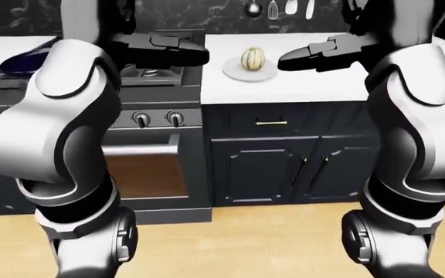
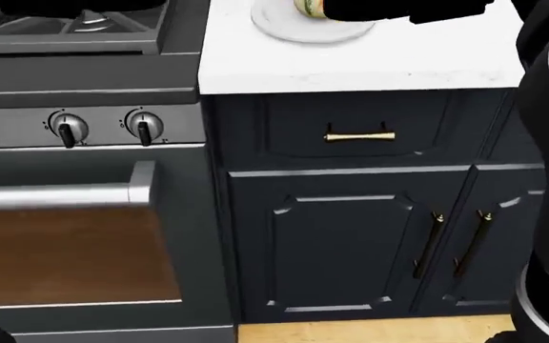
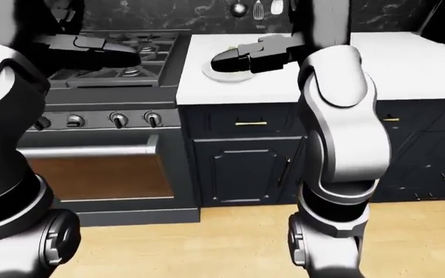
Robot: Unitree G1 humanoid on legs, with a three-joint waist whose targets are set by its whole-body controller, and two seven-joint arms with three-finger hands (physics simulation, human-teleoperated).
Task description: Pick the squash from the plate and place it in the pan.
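Right hand (image 1: 304,57) hovers, its fingers unclear, well short of the squash (image 1: 253,58), which stands on its plate (image 1: 249,72) on the counter; a careless reach may knock it over; left hand (image 1: 185,51) hangs over the stove, its fingers unclear.

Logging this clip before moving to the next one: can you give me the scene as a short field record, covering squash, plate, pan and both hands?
squash: upright on the plate, not held
plate: white, on the white counter beside the stove
pan: dark blue, at the left edge of the left-eye view
left hand: over the stove, empty, open or shut unclear
right hand: right of the squash, not gripping it, open or shut unclear
task stage: squash not yet picked
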